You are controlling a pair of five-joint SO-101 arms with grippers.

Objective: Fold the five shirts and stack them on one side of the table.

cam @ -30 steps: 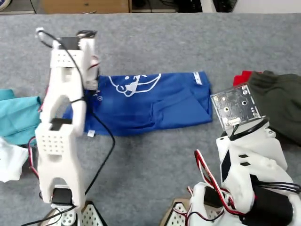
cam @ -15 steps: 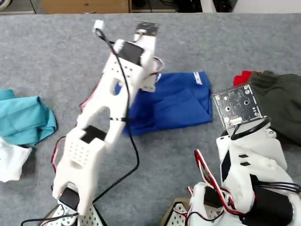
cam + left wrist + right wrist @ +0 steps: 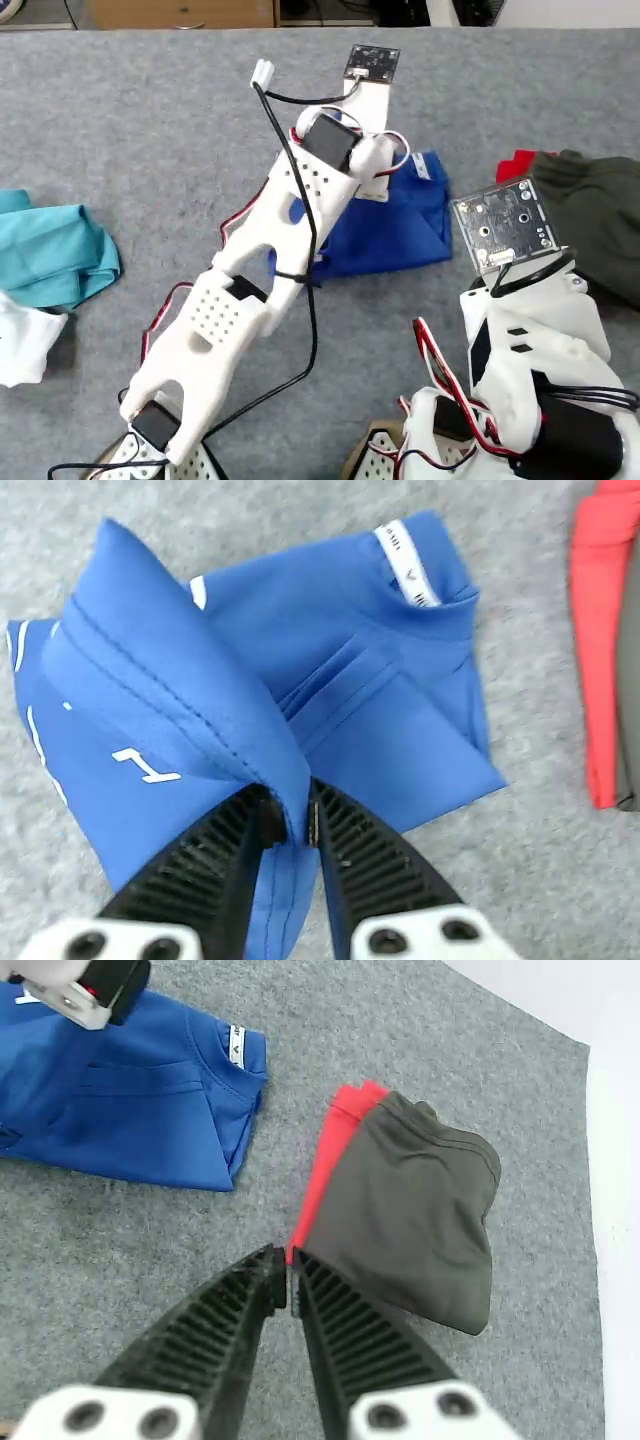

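Btwn left pincer (image 3: 287, 825) jaws: blue shirt (image 3: 340, 710) hem

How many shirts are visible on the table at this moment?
5. The blue shirt lies mid-table, pinched by the left gripper. The teal shirt and white shirt are at the left edge. The red shirt lies partly under the dark green shirt at right. Others could be hidden beneath.

High cam looked down over the whole table (image 3: 120, 120). Left wrist cam sat close over the blue shirt (image 3: 400, 710); right wrist cam farther back, sharing it plus the red shirt (image 3: 335, 1150) at right.
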